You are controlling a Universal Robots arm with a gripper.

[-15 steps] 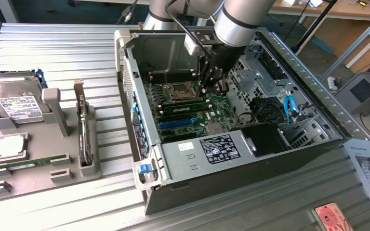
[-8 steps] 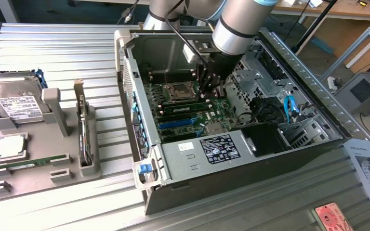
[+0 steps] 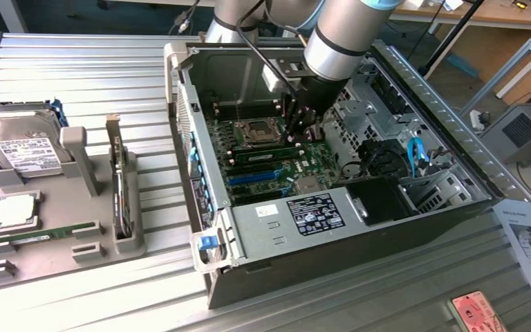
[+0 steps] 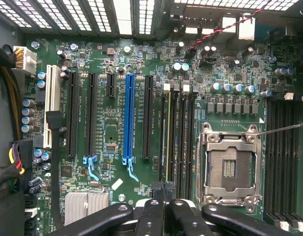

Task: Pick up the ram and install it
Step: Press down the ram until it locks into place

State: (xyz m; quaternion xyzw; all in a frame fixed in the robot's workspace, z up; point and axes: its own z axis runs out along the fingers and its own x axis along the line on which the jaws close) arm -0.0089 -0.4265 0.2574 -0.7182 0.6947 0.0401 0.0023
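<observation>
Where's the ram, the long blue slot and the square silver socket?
the ram (image 4: 167, 137), wrist view, its thin edge
blue slot (image 4: 129, 118), wrist view, its middle
silver socket (image 4: 231, 168), wrist view, its dark middle

Even bright room light; vent slots (image 4: 123, 14) blew out white at 12 o'clock, case (image 3: 238, 76) interior sat shadowed.

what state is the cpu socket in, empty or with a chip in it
Empty: the cpu socket on the motherboard shows its bare field of contacts, with no chip seated in it.

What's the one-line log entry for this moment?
gripper: shut | at: long thin green ram stick, standing on big green motherboard | held: nothing
</observation>
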